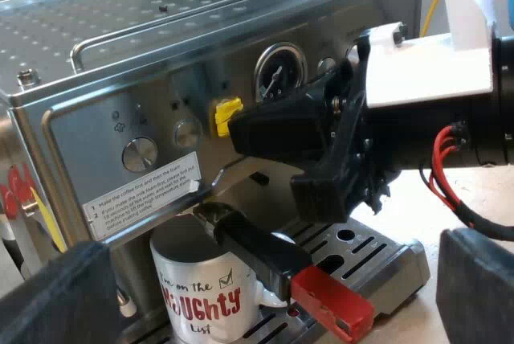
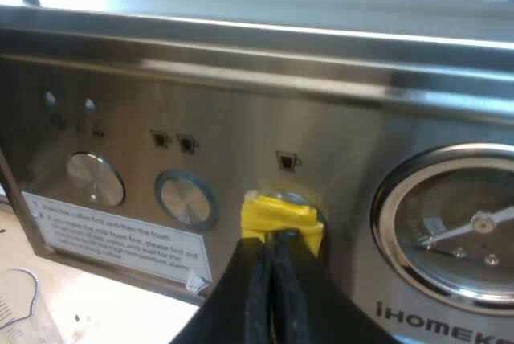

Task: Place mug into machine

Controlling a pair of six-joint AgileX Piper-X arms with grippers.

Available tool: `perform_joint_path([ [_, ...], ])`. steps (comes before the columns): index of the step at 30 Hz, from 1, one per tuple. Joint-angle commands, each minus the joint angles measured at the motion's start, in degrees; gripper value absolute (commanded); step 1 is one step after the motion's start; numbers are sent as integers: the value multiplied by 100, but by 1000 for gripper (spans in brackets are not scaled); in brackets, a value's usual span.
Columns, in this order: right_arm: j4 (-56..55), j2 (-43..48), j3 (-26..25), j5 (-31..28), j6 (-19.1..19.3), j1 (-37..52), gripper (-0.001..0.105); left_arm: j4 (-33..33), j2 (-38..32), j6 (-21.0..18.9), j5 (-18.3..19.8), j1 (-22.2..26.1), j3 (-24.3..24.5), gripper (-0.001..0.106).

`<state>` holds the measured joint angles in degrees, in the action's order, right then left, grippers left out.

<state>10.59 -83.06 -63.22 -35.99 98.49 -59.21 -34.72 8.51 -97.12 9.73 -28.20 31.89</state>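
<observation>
A white ceramic mug (image 1: 197, 296) lettered "Naughty list" in red stands toward one end of the slotted metal drip tray (image 1: 377, 251) of the brushed-steel espresso machine (image 1: 161, 71). It sits directly beneath the metal holder (image 1: 249, 235) locked into the machine's front, whose dark, red-tipped handle juts out over the mug's rim. The left gripper (image 1: 265, 276) faces the mug with its black fingers spread wide, gripping nothing. The mug lies straight ahead of the gap between them, making this the nearer arm. The right gripper (image 2: 271, 251) is higher up at the control panel, its fingers pressed together with their tips against a yellow button cover (image 2: 281, 215). By the look of it, the mug is in place.
</observation>
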Motion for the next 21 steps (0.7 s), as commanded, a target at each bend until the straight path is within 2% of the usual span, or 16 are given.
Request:
perform_joint_path([
  [1, 272, -131, -78, -439, 64, 308, 0, -17, 13, -72, 16, -28, 43, 81],
  [7, 127, -73, -78, -296, 64, 189, 0, -17, 13, -72, 16, -28, 43, 81],
  [10, -373, 142, -78, 322, 6, -24, 3, -17, 13, -72, 16, -28, 43, 81],
  [12, -962, 412, -78, 570, -400, -210, 18, -17, 13, -72, 16, -28, 43, 81],
  [13, -1059, 454, -78, 589, -456, -240, 24, -17, 13, -72, 16, -28, 43, 81],
  [14, -1322, 583, -78, 675, -589, -316, 40, -17, 13, -72, 16, -28, 43, 81],
  [15, -1540, 720, -78, 669, -675, -384, 52, -17, 13, -72, 16, -28, 43, 81],
  [17, -1893, 912, -78, 670, -708, -461, 65, -17, 13, -98, 16, -28, 43, 81],
  [19, -2216, 1144, -78, 670, -706, -548, 70, -17, 13, -233, 77, -28, 43, 81],
  [21, -2405, 1312, -78, 670, -706, -590, 70, -17, 13, -601, 138, -28, 81, 81],
])
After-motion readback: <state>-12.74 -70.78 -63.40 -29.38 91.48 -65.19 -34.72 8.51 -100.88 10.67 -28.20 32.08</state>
